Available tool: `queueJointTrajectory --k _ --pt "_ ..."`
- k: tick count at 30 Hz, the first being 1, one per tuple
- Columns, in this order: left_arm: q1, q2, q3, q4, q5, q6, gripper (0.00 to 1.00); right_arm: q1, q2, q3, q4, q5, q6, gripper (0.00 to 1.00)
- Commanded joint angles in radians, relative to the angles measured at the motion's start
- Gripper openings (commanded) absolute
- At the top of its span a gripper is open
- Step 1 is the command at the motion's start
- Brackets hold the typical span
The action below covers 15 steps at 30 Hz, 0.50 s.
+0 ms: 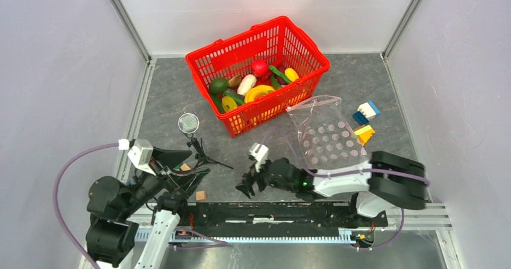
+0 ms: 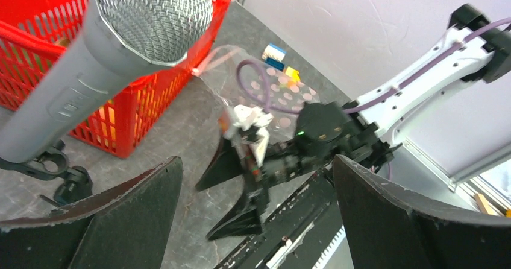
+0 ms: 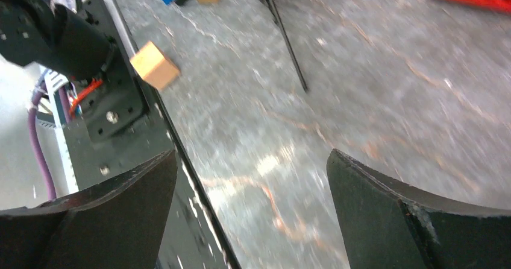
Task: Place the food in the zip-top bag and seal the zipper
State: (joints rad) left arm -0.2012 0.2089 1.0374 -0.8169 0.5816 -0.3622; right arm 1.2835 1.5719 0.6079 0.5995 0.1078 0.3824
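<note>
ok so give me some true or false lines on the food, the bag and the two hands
1. The food is in the basket. True.
2. The bag holds some food. False: no food shows in it; it lies right of the basket.
3. The right hand grips the bag. False: it is open and holds nothing.
4. The left hand is open. True.
5. The bricks lie right of the bag. True.
6. The mic lies in the basket. False: it stands outside, by the basket's near left corner.
</note>
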Motion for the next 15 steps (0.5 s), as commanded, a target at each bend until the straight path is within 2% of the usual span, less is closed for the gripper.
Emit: queueJointTrajectory --k 1,8,14,15 --pt "0.085 -0.031 -0.061 0.03 0.15 -0.068 1.0 0.017 -0.204 -0.174 0.006 0.095 0.066 0.98" --pt "0.186 -0.061 -0.109 0.044 0.129 -0.131 1.0 0.037 -0.484 -0.233 -0.199 0.179 0.061 0.98" --pt "0.2 -0.061 -0.143 -0.006 0.095 -0.105 1.0 0.037 -0.59 -0.199 -0.339 0.288 0.041 0.98" --pt "0.232 -0.055 -0.148 -0.017 0.091 -0.104 1.0 0.037 -0.604 -0.194 -0.354 0.308 0.04 0.98"
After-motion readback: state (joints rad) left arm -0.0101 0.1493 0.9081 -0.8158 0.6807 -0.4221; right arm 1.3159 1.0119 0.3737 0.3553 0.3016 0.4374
